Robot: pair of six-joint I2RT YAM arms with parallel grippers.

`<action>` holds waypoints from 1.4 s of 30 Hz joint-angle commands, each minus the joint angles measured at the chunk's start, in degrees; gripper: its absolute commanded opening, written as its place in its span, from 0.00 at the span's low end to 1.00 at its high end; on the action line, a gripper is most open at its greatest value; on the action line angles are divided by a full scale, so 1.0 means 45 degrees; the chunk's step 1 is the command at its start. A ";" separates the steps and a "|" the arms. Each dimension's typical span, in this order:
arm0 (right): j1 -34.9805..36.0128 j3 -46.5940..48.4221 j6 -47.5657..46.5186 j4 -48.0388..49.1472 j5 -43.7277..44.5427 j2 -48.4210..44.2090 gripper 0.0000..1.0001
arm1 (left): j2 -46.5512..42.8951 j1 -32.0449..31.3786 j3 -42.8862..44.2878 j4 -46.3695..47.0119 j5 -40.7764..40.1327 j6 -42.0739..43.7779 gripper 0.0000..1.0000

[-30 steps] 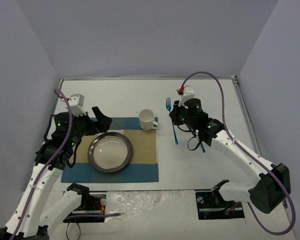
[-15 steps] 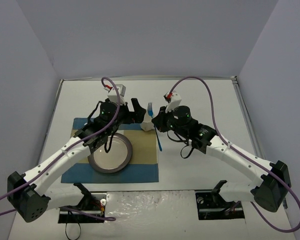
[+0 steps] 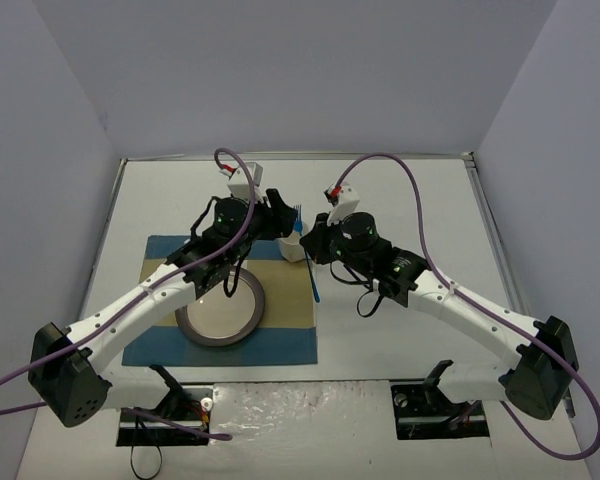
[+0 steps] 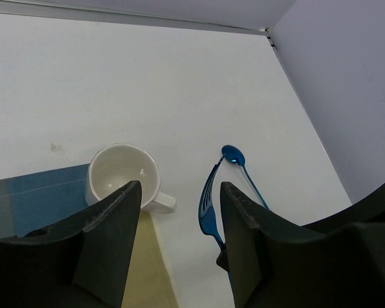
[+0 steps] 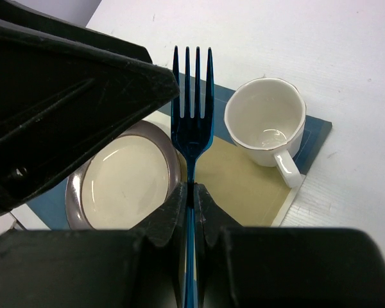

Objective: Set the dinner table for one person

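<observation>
My right gripper is shut on the handle of a blue fork, which it holds in the air with the tines pointing away, above the placemat's right edge. A white cup stands on the placemat's far right corner, and a grey-rimmed plate lies on its middle. My left gripper is open high above the cup. The fork hangs between its fingers, close to the right finger. In the top view both grippers meet over the cup on the white dinner table.
A blue spoon lies on the table to the right of the cup. The plate sits on the blue-and-tan placemat. Grey walls close the table on three sides. Purple cables loop above both arms.
</observation>
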 commanded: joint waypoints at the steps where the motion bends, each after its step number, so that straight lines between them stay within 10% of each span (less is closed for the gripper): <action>1: 0.0125 0.0117 0.0109 0.1223 0.0359 0.0150 0.00 | 0.0003 -0.0077 0.0807 0.1135 0.0070 -0.0093 0.46; 13: 0.0244 0.0056 0.0128 0.1313 0.0365 0.0278 0.00 | 0.0413 -0.0077 0.0868 0.1150 0.0773 0.0063 0.41; 28: 0.0300 -0.0039 0.0167 0.1361 0.0406 0.0376 0.00 | 0.0322 -0.0077 0.0759 0.1172 0.0987 0.0354 0.01; 37: 0.0437 -0.0077 0.0148 0.1490 0.0503 0.0572 0.00 | -0.0143 -0.0077 0.0162 0.1536 0.1392 0.1399 0.00; 42: 0.0547 -0.0024 0.0093 0.1524 0.0394 0.0666 0.30 | -0.0667 -0.0057 -0.0096 0.1060 0.0971 0.2343 0.00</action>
